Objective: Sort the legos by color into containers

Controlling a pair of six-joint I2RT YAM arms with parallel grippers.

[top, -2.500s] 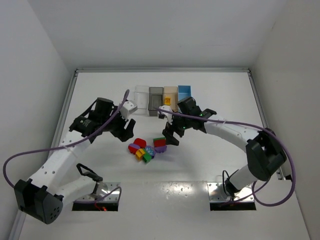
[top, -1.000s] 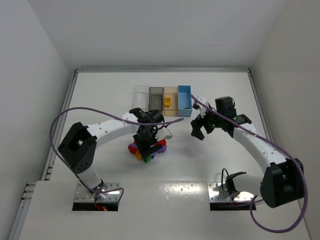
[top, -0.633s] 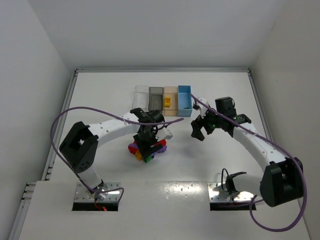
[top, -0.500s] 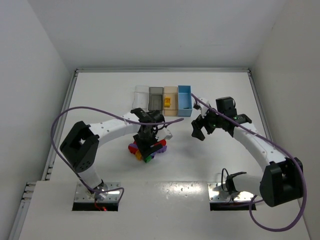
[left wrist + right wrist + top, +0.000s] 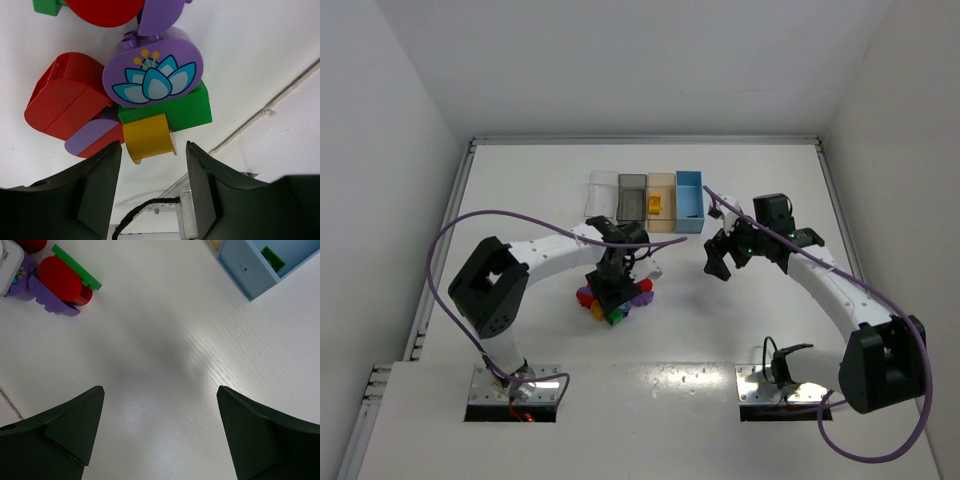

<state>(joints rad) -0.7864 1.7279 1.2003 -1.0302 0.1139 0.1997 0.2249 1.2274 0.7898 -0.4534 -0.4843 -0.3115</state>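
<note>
Over the lego pile [image 5: 605,312], left gripper [image 5: 152,149] jaws straddle the yellow brick [image 5: 149,136], apart, so closing should come next; right gripper [image 5: 160,390], right of the pile, is spread and empty.

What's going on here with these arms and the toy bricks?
Two arms are sorting a pile of bricks by colour into bins. The left gripper is open over it, fingers either side of a yellow brick. The right gripper is open and empty over bare table. A green brick lies in the blue bin, a yellow one in the tan bin.
</note>
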